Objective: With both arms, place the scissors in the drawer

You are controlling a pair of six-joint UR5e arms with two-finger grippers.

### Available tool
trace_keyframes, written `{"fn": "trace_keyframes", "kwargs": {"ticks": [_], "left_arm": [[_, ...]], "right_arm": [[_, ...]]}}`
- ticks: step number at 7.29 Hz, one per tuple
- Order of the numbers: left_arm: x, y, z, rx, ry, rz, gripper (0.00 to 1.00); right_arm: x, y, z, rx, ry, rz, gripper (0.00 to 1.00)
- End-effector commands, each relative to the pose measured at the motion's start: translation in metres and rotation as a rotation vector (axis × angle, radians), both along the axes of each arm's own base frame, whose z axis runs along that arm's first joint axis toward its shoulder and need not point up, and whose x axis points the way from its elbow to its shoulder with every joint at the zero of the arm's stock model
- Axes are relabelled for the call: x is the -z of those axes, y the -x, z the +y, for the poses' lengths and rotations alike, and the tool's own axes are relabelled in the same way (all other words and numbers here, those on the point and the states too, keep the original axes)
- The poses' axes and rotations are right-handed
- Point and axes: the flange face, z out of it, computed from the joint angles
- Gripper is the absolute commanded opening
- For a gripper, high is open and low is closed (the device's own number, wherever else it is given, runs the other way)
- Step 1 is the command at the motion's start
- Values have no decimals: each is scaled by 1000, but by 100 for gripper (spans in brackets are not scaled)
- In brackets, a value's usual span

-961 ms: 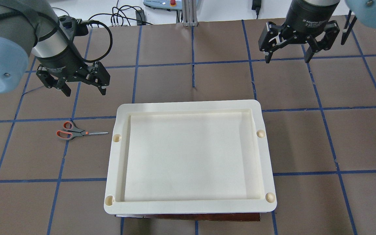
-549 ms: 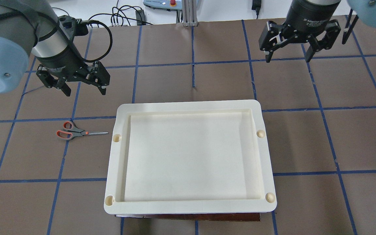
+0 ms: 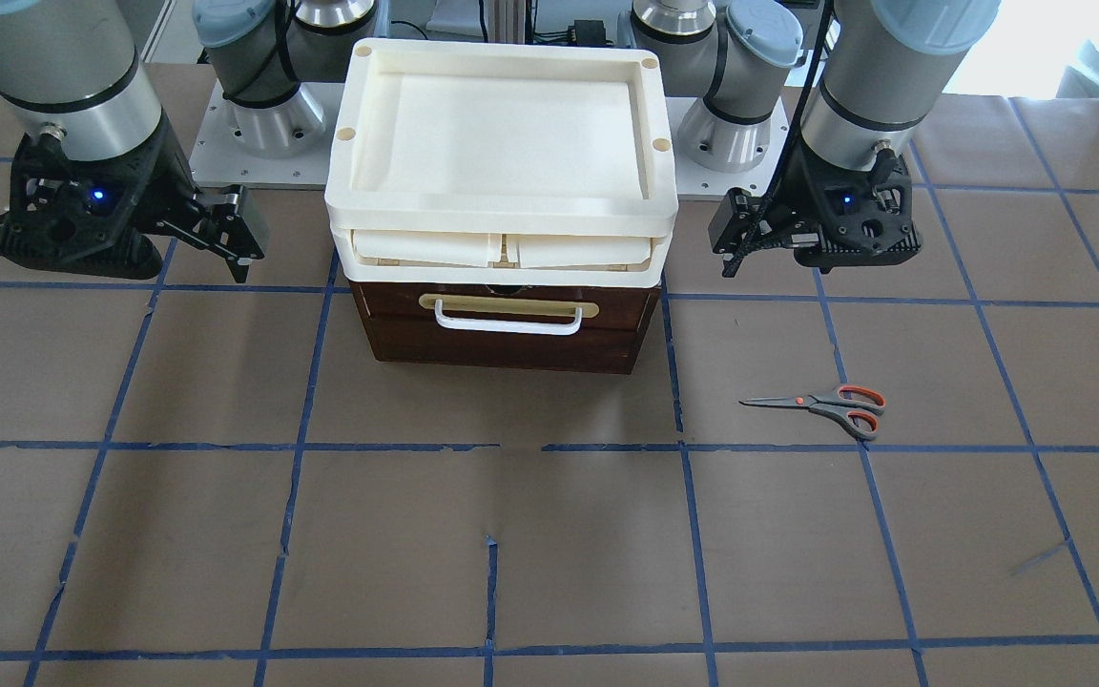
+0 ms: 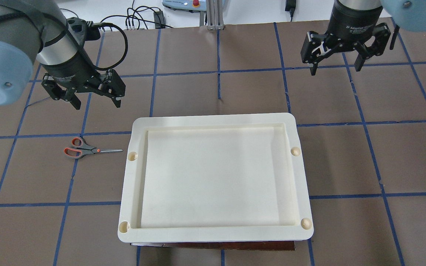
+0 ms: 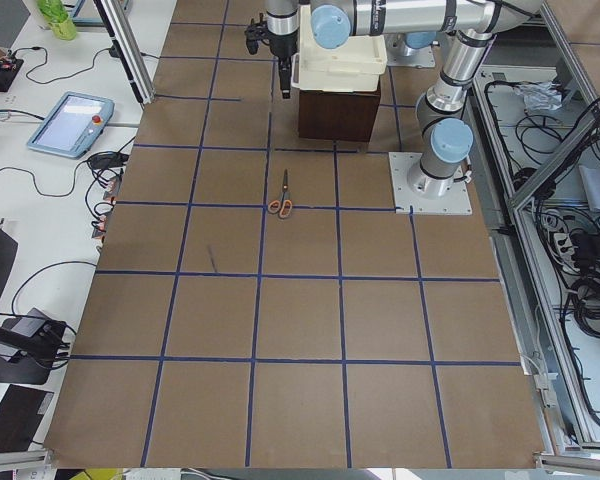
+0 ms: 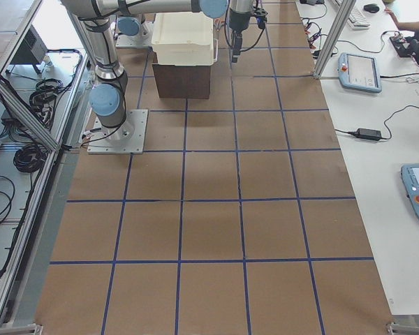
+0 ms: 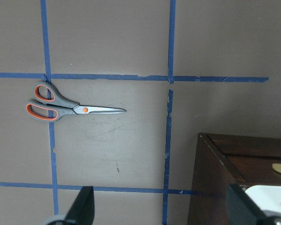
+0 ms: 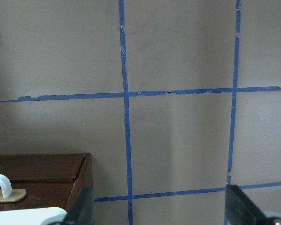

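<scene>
Left arm waits, right arm moves, drawer shut
The left gripper (image 4: 97, 104) and the right gripper (image 4: 336, 70) are both wide apart and hold nothing. The scissors (image 4: 87, 149) lie flat on the robot's left of the drawer (image 3: 511, 345), blades toward it. I think the right gripper should take the white handle (image 3: 508, 324) at its middle and pull straight, so the cream trays (image 3: 502, 205) stacked above the drawer do not slide. The inside of the drawer is hidden.

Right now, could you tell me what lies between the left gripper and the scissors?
In the overhead view, only bare table and one blue tape line separate the left gripper from the scissors.
</scene>
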Motion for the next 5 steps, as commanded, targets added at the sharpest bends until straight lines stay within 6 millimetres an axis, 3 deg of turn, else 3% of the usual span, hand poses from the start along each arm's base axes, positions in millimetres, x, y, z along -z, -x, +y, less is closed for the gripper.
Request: {"fn": "trace_keyframes", "kwargs": {"ticks": [1,2,3,5], "left_arm": [[1,1,1,-7,-1,-1,100],[1,1,0,-7,2,-1,100],[1,1,0,-8,2,-1,100],[2,1,0,-8,2,-1,100]], "right_arm": [[16,-6,-34,-20,63,-55,100],[17,-20,-47,-75,71,-120,100],[23,-48,-49,-186,67,-203,100],[47,-79,-65,-328,100,-220,100]]}}
